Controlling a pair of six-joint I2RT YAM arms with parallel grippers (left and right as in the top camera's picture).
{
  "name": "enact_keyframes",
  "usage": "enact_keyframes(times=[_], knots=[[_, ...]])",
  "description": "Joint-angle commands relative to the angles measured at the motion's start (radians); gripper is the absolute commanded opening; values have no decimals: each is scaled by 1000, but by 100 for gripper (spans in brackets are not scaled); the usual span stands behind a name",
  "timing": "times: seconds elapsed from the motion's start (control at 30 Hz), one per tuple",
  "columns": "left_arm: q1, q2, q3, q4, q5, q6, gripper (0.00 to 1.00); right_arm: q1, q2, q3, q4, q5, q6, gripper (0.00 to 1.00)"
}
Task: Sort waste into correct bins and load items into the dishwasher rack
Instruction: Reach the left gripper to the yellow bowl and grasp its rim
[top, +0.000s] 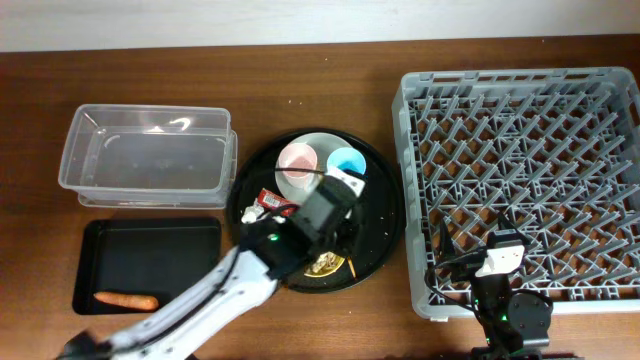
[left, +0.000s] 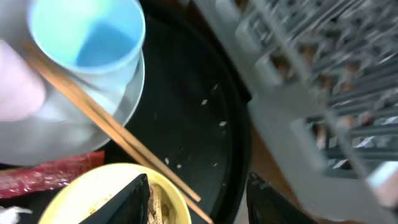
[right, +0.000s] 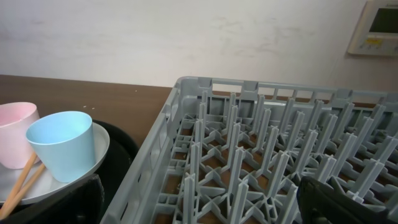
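Our left claw (left: 199, 202) hangs open over the round black tray (left: 205, 130), one finger above the yellow bowl (left: 87, 193). Chopsticks (left: 112, 130) cross the plate (left: 127, 93) bearing the blue cup (left: 90, 37). The red wrapper (top: 268, 200) lies at the bowl's 10 o'clock. Our right claw (right: 217, 205) spreads wide, holding nothing, over the rack (top: 520, 180) at its 6 o'clock edge. The orange piece (top: 125, 299) lies in the black rectangular tray (top: 150, 250), the clear tub (top: 145, 150) at its 12 o'clock.

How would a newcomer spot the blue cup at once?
Left of the big grey dishwasher rack sits a round black tray. On its far side a pale plate carries two small cups. The blue cup is the one nearer the rack; the pink cup stands left of it.
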Motion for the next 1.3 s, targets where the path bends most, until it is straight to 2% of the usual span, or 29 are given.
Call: enact_keyframes(times=[0.0, 0.3, 0.4, 0.43, 0.6, 0.8, 0.97, 1.07, 1.27], knots=[[-31, 100, 11, -2, -55, -13, 49, -3, -6, -5, -4, -2, -6, 98], [-53, 150, 11, -81, -43, -14, 48, -3, -6, -5, -4, -2, -6, 98], [-72, 153, 11, -85, 26, -13, 48, -3, -6, -5, -4, -2, -6, 98], [-84, 156, 10, -85, 41, -14, 45, -3, -6, -5, -4, -2, -6, 98], [-111, 219, 9, -85, 25, -13, 43, -3, -6, -5, -4, -2, -6, 98], [-111, 250, 9, -84, 24, -13, 37, -3, -6, -5, -4, -2, -6, 98], [-108, 248, 22, -90, 17, -13, 37, -3, -6, -5, -4, -2, -6, 98], [-106, 249, 22, -116, -63, -13, 37, -3, -6, -5, -5, -2, -6, 98], [-106, 260, 20, -115, -63, -13, 35, -3, -6, -5, -4, -2, -6, 98]])
